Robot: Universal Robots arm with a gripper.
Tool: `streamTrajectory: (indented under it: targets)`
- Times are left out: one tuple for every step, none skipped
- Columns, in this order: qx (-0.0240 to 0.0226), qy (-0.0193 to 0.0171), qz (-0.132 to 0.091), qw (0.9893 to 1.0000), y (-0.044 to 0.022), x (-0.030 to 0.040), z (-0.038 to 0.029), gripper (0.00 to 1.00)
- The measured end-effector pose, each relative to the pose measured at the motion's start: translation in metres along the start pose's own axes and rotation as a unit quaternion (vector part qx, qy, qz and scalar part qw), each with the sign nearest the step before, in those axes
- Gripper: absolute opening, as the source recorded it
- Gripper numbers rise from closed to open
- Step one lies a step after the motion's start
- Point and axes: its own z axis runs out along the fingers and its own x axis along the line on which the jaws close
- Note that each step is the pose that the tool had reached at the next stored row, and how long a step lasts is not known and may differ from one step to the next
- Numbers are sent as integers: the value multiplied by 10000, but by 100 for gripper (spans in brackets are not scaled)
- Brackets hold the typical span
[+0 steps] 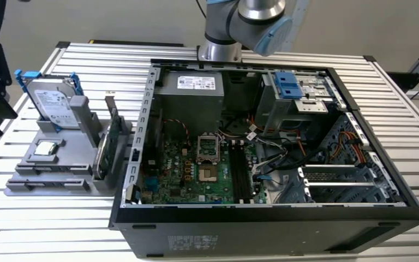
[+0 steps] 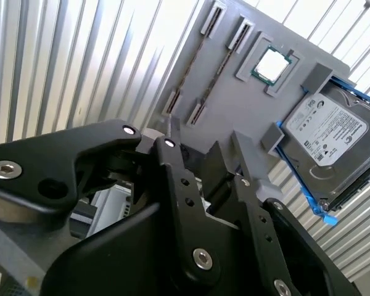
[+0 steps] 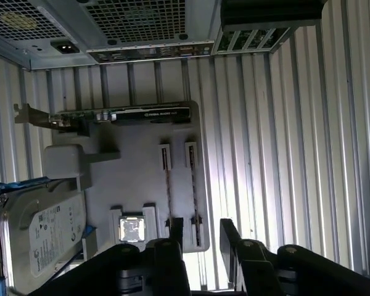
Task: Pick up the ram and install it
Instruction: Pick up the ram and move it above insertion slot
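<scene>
First wrist view: fingers (image 3: 230, 239) parted near ram (image 3: 192, 185).

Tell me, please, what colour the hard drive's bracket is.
Blue; the bracket shows best in the second wrist view.

Robotics lab; slatted aluminium bench (image 1: 100, 65); opened computer case (image 1: 268, 234); grey parts fixture (image 1: 57, 170).

Black hand (image 3: 201, 239), grey tray (image 3: 129, 185), green motherboard (image 1: 187, 169), silver hard drive (image 2: 327, 135), ribbed silvery table (image 1: 406, 136)
</scene>
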Motion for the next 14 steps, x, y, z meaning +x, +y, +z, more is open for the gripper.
streamTrajectory:
  targets:
    - [0,-1,0,10000,0,0,0,100]
    - [0,-1,0,10000,0,0,1,100]
    - [2,-5,0,10000,0,3,6,100]
    - [9,-7,0,10000,0,4,11,100]
    - [24,-8,-2,10000,7,4,18,100]
    - [43,-9,-16,10000,10,5,23,100]
    - [56,-8,-51,10000,10,6,28,100]
    - [64,-6,-102,9999,10,6,34,100]
    - [70,-4,-166,9998,10,6,38,100]
    - [70,-1,-238,9997,10,5,43,100]
    - [69,4,-325,9994,10,5,45,100]
    - [68,8,-415,9991,10,6,47,100]
    - [65,13,-514,9987,10,6,49,100]
    - [63,18,-597,9982,10,6,51,100]
